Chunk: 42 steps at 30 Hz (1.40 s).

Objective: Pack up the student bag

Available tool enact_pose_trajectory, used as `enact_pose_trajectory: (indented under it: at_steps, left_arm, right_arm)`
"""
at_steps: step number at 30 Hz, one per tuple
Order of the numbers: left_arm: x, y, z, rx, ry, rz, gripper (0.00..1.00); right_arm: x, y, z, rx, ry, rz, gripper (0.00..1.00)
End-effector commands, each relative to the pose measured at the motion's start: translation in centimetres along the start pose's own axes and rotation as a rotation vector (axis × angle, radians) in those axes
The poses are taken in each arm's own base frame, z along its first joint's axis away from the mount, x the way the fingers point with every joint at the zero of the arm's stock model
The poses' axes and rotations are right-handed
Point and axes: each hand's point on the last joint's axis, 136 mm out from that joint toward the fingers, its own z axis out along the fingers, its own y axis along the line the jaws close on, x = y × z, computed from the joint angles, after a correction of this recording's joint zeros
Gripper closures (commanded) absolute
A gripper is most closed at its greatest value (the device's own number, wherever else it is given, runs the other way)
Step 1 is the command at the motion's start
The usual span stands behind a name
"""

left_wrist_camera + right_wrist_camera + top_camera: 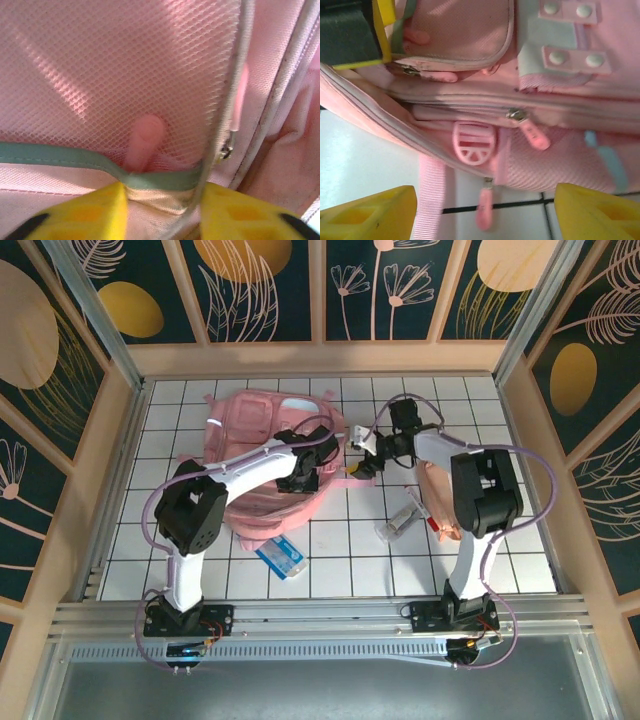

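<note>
Left pincer (162,194): yellow fingers (85,215) cut off by bottom edge. Green pocket trim (60,156) of student bag (280,165) dips between them; clamped or merely touched, can't tell. Ahead of tips, pink zip pull (145,140) blurred behind mesh (100,75). Right pincer (485,195): fingers cropped at lower corners. Behind it, right arm (480,490) hides most of peach thing (437,498); white item (397,523) alongside too small to name.

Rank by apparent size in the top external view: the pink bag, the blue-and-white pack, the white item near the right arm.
1. pink bag, clearly largest.
2. blue-and-white pack and white item: similar length, pack slightly wider; too close to rank.
</note>
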Motion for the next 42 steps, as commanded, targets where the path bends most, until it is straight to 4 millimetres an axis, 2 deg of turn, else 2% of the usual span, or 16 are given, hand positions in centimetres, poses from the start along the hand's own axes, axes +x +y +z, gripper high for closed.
enact_pose_trajectory:
  at_steps: [1, 4, 11, 14, 19, 23, 24, 25, 26, 27, 29, 32, 35, 39, 42]
  left_arm:
    - [0.2, 2.8, 0.9, -0.153, 0.018, 0.004, 0.78]
    - [-0.5, 3.7, -0.1, -0.212, -0.002, 0.025, 1.0]
    - [-3.0, 4.2, -6.1, -0.151, -0.111, -0.011, 1.0]
    - [-3.5, 4.4, -8.2, -0.119, -0.154, -0.02, 1.0]
    - [-3.9, 5.2, -9.9, -0.098, -0.208, -0.021, 1.0]
    - [-3.9, 3.9, -9.4, -0.048, -0.2, 0.021, 1.0]
    - [-3.8, 3.5, -9.0, -0.034, -0.187, 0.041, 0.92]
    - [-3.5, 3.1, -8.5, -0.018, -0.177, 0.059, 0.76]
    - [-3.2, 2.9, -8.0, -0.006, -0.169, 0.094, 0.54]
    - [-2.8, 2.9, -7.6, -0.002, -0.164, 0.13, 0.42]
    - [-2.0, 3.3, -6.9, -0.002, -0.162, 0.211, 0.32]
    - [0.0, 3.8, -6.1, 0.02, -0.137, 0.365, 0.29]
    - [0.7, 5.2, -7.2, 0.017, -0.177, 0.458, 0.28]
    - [-0.1, 5.7, -10.8, 0.08, -0.397, 0.599, 0.28]
    - [-0.2, 5.2, -13.9, 0.148, -0.646, 0.808, 0.29]
  right_arm:
    - [-1.1, -0.2, 1.0, -0.048, -0.032, -0.095, 0.3]
    - [0.2, -1.7, 2.3, -0.027, 0.028, -0.11, 0.31]
    - [-0.9, -2.1, 5.2, -0.066, 0.034, -0.08, 0.32]
    - [-1.4, -2.0, 6.6, -0.09, 0.031, -0.056, 0.39]
    - [-0.8, -2.0, 7.8, -0.086, 0.043, -0.016, 0.42]
    - [0.5, -2.5, 8.5, -0.055, 0.072, 0.032, 0.47]
    - [1.0, -2.5, 8.7, -0.052, 0.08, 0.041, 0.5]
    - [1.3, -2.4, 8.8, -0.055, 0.086, 0.048, 0.53]
    - [1.5, -2.2, 8.8, -0.064, 0.091, 0.054, 0.56]
    - [1.5, -1.9, 8.9, -0.072, 0.089, 0.056, 0.59]
    - [1.4, -1.7, 8.7, -0.08, 0.08, 0.054, 0.67]
    - [0.9, -1.1, 8.4, -0.096, 0.058, 0.04, 0.74]
    - [0.2, -0.9, 7.8, -0.101, 0.03, 0.018, 0.78]
    - [-0.7, -1.0, 7.0, -0.11, -0.018, 0.014, 0.82]
    - [-0.9, -1.2, 6.8, -0.106, -0.028, 0.016, 0.82]
